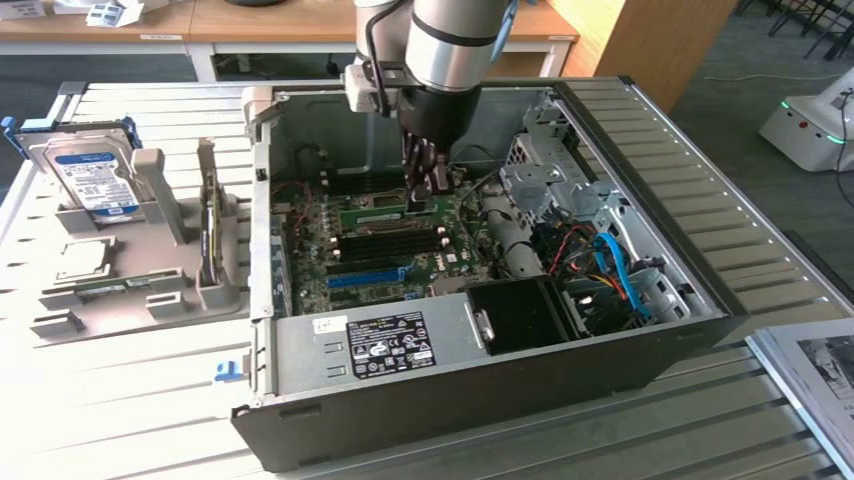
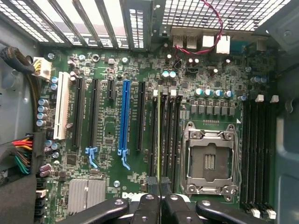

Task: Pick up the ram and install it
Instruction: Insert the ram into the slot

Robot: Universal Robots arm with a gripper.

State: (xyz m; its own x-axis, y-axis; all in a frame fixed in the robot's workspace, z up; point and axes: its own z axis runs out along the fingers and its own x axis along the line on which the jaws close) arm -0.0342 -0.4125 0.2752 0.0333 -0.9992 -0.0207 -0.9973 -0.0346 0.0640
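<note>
The ram (image 1: 374, 208), a long, thin, flat green circuit-board stick, is inside the open dark grey computer case (image 1: 534, 370), clamped between the two black fingers of the robot's gripper (image 1: 430, 197). In the exterior view we see it lying level, low over the green motherboard (image 1: 400, 262) in the upper part of the board.

In the wrist view we look down the ram (image 2: 159, 135) edge-on. It shows as a pale green line running away from the gripper (image 2: 159, 189), whose fingers are closed on its near end. It lines up with the bank of long black memory slots (image 2: 167, 135) just beside the silvery empty processor socket (image 2: 209, 158), and stands well apart from the bright blue expansion slot (image 2: 124, 116).

We judge the pick-up done: the ram is off its rest, in the grip, and brought to the slots. We judge the install under way but not shown complete. We cannot tell whether the lower edge is pressed home in a slot or only poised on it. Nor can we tell whether the small white latches (image 2: 154, 93) at the far end of the slots have caught.

Outside the case, on the exterior view's left, a grey parts stand (image 1: 134, 290) holds a silver hard drive (image 1: 87, 180) on the slatted white table (image 1: 120, 400).
</note>
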